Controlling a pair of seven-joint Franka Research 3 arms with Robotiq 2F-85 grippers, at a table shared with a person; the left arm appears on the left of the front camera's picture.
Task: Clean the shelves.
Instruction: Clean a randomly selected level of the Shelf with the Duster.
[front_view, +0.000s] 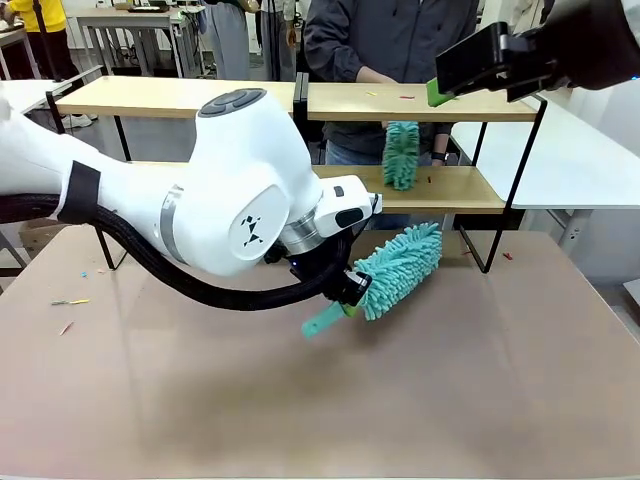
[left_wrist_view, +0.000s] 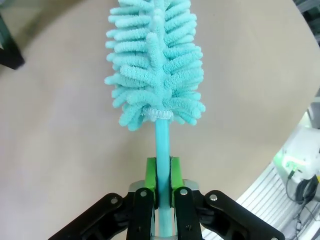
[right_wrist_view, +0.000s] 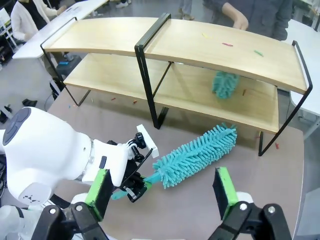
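The shelves (front_view: 180, 97) (right_wrist_view: 200, 42) stand across the far half of the table, two light-wood boards on a black frame. My left gripper (front_view: 350, 290) (left_wrist_view: 163, 182) is shut on the handle of a teal fluffy duster (front_view: 400, 268) (left_wrist_view: 157, 65) (right_wrist_view: 197, 152), held low over the table in front of the shelves. My right gripper (front_view: 445, 85) (right_wrist_view: 161, 195) hangs open high over the table in front of the shelves, holding nothing. A person behind the shelves holds a second teal duster (front_view: 402, 155) (right_wrist_view: 225, 84) on the lower board.
Small coloured scraps (front_view: 405, 97) (right_wrist_view: 227, 44) lie on the top board, and more scraps (front_view: 70, 301) on the brown table (front_view: 450, 400) at the left. White tables (front_view: 580, 160) stand at the right behind the shelves.
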